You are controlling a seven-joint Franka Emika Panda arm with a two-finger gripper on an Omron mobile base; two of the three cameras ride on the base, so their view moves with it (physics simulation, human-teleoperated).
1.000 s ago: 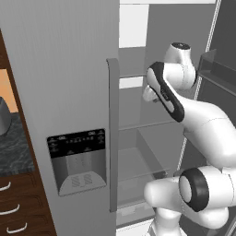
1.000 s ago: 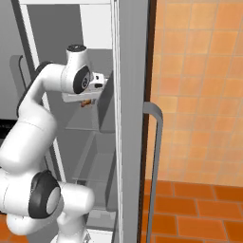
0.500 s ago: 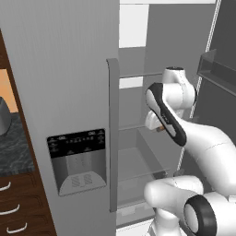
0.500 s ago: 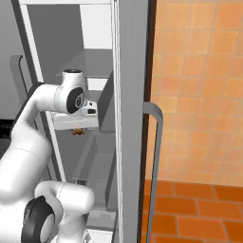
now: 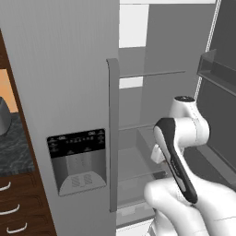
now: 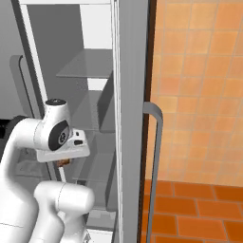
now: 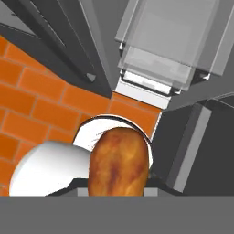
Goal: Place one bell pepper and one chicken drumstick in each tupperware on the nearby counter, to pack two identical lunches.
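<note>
An orange-brown chicken drumstick (image 7: pixel 119 164) fills the lower middle of the hand view, its meaty end toward the camera. My gripper (image 6: pixel 63 160) is shut on it. In the right base view the drumstick (image 6: pixel 63 163) peeks out as a small brown lump under my white hand, in front of the open fridge's lower shelves. In the left base view my forearm hides the hand. A strip of the dark marbled counter (image 5: pixel 14 147) shows at the far left. The bell peppers and the tupperware are out of view.
The fridge stands open, with glass shelves (image 5: pixel 152 73) and a clear drawer (image 7: pixel 160 50) inside. Its closed grey door with a dispenser (image 5: pixel 78 159) and a vertical handle (image 5: pixel 113 133) is to my left. The open door's handle (image 6: pixel 154 156) is to my right. Orange floor tiles (image 6: pixel 194 209) lie below.
My arm has folded down. The hand with the drumstick has dropped from upper-shelf height to the lower shelves and drawn back toward the base.
</note>
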